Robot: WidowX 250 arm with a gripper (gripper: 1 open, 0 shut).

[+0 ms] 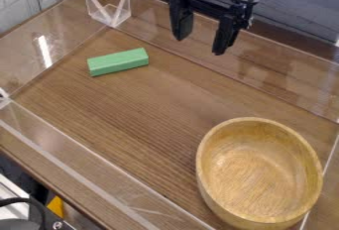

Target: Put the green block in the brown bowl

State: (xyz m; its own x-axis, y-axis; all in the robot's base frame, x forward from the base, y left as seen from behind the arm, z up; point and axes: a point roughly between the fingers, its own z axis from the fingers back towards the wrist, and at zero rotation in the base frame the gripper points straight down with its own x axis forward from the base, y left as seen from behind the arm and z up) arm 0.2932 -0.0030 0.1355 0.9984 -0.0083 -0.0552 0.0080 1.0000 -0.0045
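Observation:
The green block (118, 62) lies flat on the wooden table at the left, a short bright bar angled slightly. The brown bowl (260, 172) sits at the lower right, round, light wood, with nothing inside it. My gripper (201, 30) hangs above the table at the top centre, pointing down, its two black fingers (227, 35) spread open with nothing between them. It is to the right of and beyond the block, apart from it, and far from the bowl.
Clear plastic walls (40, 46) ring the table, with a clear bracket (107, 9) at the back left. The table's front edge (54, 174) runs diagonally at the lower left.

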